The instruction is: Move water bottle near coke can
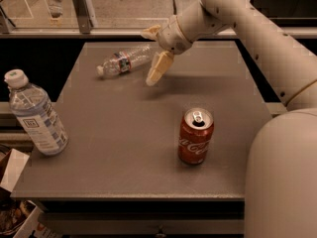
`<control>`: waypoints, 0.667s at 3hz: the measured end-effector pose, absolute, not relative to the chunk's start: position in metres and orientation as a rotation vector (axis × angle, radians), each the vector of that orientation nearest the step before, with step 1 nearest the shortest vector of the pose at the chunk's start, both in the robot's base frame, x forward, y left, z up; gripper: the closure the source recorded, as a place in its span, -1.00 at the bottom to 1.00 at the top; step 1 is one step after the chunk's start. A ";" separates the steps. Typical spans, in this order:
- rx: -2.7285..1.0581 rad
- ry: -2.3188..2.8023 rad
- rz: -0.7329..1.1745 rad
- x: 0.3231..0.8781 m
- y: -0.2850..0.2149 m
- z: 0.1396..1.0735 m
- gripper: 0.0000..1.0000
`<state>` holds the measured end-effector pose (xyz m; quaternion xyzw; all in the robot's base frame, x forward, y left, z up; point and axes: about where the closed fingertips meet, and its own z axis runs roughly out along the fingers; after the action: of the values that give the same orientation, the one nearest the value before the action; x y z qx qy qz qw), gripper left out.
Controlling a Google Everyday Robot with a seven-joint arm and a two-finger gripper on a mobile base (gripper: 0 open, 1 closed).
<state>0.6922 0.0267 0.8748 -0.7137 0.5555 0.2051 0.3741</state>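
Camera view, starting nearest: the robot's rounded off-white body [282, 182] fills the lower right corner, and its arm [257, 29] rises from there and reaches leftward over the far half of the flat grey worktop [114, 152]. Close to the near edge, right of the middle, stands the red Coca-Cola can with white script and a silver top [195, 136], upright. At the left edge, about as near, stands a larger, fatter clear plastic bottle with a white cap and a blue-white label [35, 115], also upright.

Farther back, the pincer [147, 58] hangs over the worktop with its two pale fingers [159, 67] spread wide, one toward the viewer and one toward the far edge, pinching nothing. The small slim clear ribbed water bottle with a white cap and a narrow red-and-blue label band [124, 61] lies on its side near the far left of the worktop, cap pointing left. Its base end reaches in between the spread fingers; whether either touches it cannot be told. The water bottle lies well apart from the can.
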 end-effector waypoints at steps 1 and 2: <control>-1.817 1.434 0.509 0.718 0.042 0.880 -1.00; -1.807 1.471 0.510 0.738 0.058 0.876 -1.00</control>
<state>0.7383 0.0578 0.8756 -0.7039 0.5732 0.1988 0.3694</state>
